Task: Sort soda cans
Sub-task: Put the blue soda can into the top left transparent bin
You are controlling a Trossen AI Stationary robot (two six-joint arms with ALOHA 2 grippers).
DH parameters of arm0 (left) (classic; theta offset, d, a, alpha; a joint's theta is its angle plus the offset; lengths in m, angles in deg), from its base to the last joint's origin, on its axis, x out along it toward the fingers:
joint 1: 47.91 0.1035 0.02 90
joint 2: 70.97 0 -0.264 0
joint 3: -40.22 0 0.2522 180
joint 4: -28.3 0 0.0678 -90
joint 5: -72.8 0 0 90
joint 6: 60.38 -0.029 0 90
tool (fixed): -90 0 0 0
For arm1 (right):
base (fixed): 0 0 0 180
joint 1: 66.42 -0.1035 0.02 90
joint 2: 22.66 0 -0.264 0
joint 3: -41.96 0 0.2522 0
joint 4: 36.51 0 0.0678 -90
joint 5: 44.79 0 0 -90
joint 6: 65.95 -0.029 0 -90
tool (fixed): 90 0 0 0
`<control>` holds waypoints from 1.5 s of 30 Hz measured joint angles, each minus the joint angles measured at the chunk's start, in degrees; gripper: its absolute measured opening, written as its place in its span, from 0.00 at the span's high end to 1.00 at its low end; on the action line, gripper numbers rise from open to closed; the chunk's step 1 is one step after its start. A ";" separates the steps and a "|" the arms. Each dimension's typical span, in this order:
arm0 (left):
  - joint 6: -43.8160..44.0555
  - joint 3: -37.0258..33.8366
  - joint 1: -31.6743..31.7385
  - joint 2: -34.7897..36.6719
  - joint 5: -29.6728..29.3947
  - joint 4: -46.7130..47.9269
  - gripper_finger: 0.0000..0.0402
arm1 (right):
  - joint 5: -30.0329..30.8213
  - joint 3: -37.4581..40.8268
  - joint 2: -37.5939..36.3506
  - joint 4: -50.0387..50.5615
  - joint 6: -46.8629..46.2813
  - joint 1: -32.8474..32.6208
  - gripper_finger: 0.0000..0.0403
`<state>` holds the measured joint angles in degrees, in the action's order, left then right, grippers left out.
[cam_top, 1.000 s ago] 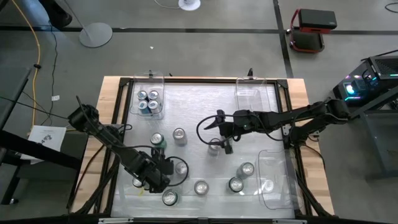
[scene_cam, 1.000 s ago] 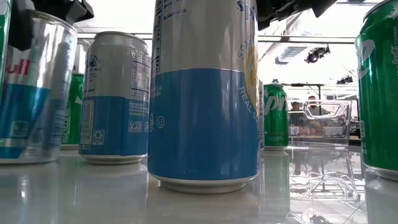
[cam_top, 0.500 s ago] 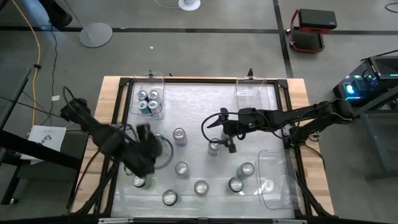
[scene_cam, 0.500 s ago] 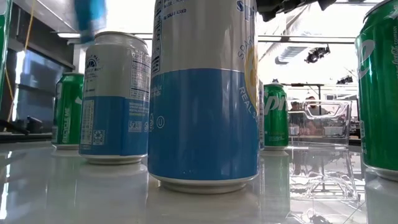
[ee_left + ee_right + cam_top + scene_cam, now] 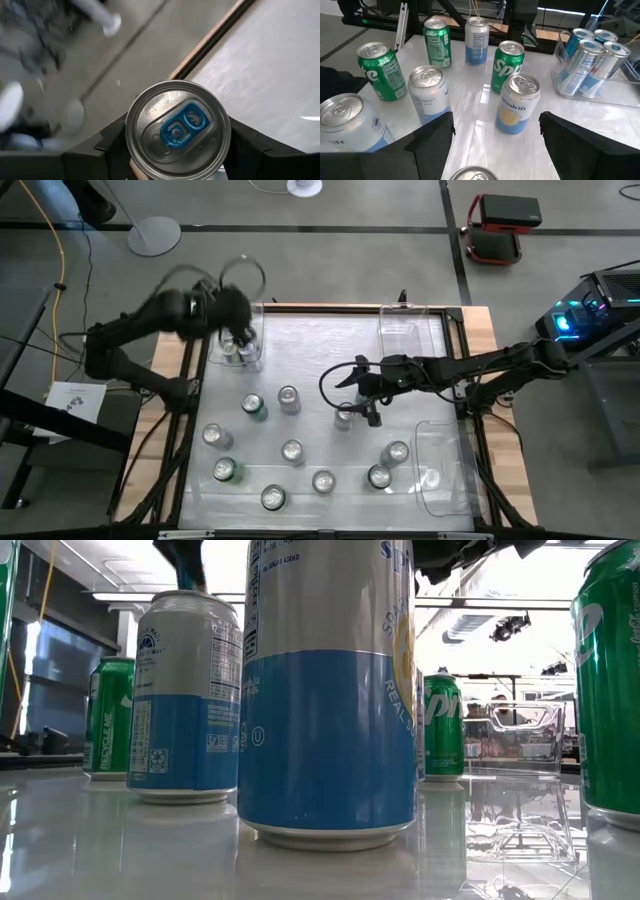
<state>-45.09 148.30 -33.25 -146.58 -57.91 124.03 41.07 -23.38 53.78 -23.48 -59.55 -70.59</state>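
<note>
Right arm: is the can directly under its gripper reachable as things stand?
Probably yes. The right gripper hangs open over that can, and the neighbouring cans stand clear of it.

the soda cans (image 5: 291, 449) stand upright and scattered, apart from one another: green ones (image 5: 508, 65) among silver-and-blue ones (image 5: 328, 690), all with silver tops. several slim blue-and-silver cans (image 5: 592, 60) cluster together upright in a clear bin. one silver can with a blue tab (image 5: 178, 131) is held clear, seen top-on.
</note>
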 joint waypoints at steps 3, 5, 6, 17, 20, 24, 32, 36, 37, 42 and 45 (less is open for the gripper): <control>-6.16 -0.01 12.47 -0.47 7.96 -4.04 0.44 | 0.00 0.00 0.00 0.61 -0.04 0.00 0.28; -9.53 -0.08 19.17 -1.28 13.92 -7.36 0.44 | -0.02 0.00 0.00 0.95 -0.07 0.00 0.28; -10.91 -0.50 21.89 -1.62 16.18 -9.06 0.44 | -0.02 0.00 0.00 1.27 -0.07 0.00 0.28; -17.21 -12.31 38.68 -6.45 24.31 -13.36 0.42 | 0.49 -0.02 0.00 7.28 -1.52 -0.02 0.28; -18.53 -14.79 39.84 -6.99 27.04 -14.12 0.42 | 1.32 -0.02 0.00 7.20 -1.50 -0.02 0.28; -18.96 -17.80 40.99 -6.97 29.62 -15.82 0.42 | 3.61 -0.02 0.00 6.56 -1.65 -0.02 0.28; -18.52 -22.27 40.99 -6.96 31.00 -17.77 0.41 | 4.04 -0.02 0.02 6.27 -2.10 -0.02 0.28; -18.40 -24.95 40.99 -6.95 32.13 -18.97 0.41 | 4.02 -0.02 0.02 6.26 -2.12 -0.02 0.28; -18.63 -25.45 40.99 -6.95 32.13 -19.12 0.41 | 4.02 -0.02 0.02 6.27 -2.12 -0.02 0.28; -20.32 -27.32 40.99 -6.91 32.37 -19.72 0.40 | 4.00 -0.04 0.02 6.21 -2.99 -0.02 0.28; -20.32 -28.32 40.99 -6.88 32.79 -20.84 0.37 | 4.00 -0.07 0.02 6.19 -2.99 -0.02 0.28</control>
<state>-65.41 119.98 7.74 -153.47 -25.12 103.19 45.07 -23.44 53.80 -17.28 -62.55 -70.61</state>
